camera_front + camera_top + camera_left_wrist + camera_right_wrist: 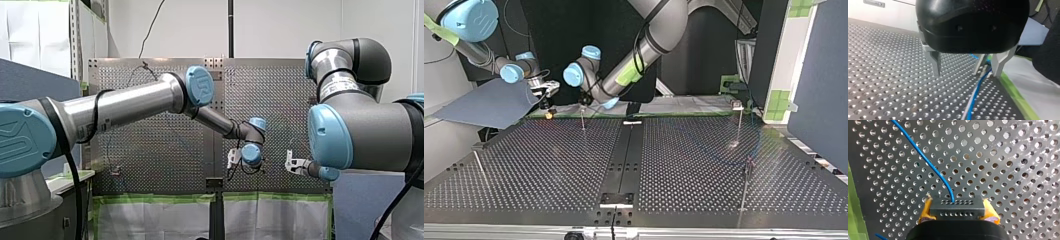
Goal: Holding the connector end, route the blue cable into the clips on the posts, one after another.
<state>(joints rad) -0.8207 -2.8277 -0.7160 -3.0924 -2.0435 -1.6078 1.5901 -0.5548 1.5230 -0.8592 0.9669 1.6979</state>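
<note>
Two end effectors: both at the table [549,165] edge nearest the arms, close together in the top view.
right end effector [957,207]: yellow pads clamped on the black connector [957,212], one pad on each short end; grip looks square.
left end effector [968,73]: metal fingers spread wide, nothing held, tips just above the table.
blue cable [923,157]: leaves the connector's face and runs off over the perforated plate. In the left wrist view it lies on the table between my left fingers, nearer one of them.
nearest post [583,119]: thin upright just beside my left end effector in the top view. I can't tell if its clip holds the cable.
other posts: one [740,122] at the top view's right, one [745,187] nearer that camera, one [479,162] leaning at its left.
step: my read is midway, with the connector in hand and a later clip being lined up.
next: probably close my left fingers on the cable, or use them as a guide. Then keep light tension from the connector and bring the cable to clip height at the nearest post.
risk: slack could snag on the post instead of seating.
</note>
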